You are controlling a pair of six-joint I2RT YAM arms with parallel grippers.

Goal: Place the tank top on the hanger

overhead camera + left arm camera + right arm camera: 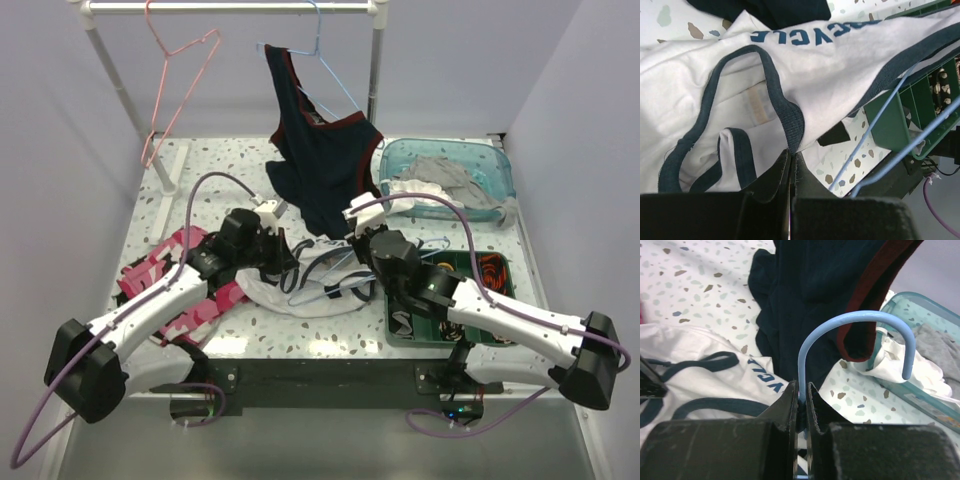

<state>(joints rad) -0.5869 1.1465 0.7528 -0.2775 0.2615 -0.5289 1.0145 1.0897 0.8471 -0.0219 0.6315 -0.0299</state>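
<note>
The white tank top point(312, 285) with navy trim lies bunched on the table between my two grippers. In the left wrist view the tank top point(830, 70) shows blue print and a navy armhole trim. My left gripper point(791, 154) is shut on that trim; in the top view the left gripper point(275, 252) is at the top's left edge. The light blue hanger point(335, 278) lies across the top. My right gripper point(801, 389) is shut on the hanger's neck, just below its hook point(860, 315). Two hanger wires point(875, 125) run past the left gripper.
A dark navy top with red trim point(325, 150) hangs from the rail on another blue hanger. A pink hanger point(185, 60) hangs further left. A teal bin point(497, 160) with cloths is at the back right, a green tray point(440, 262) at the right, a pink camouflage garment point(190, 290) at the left.
</note>
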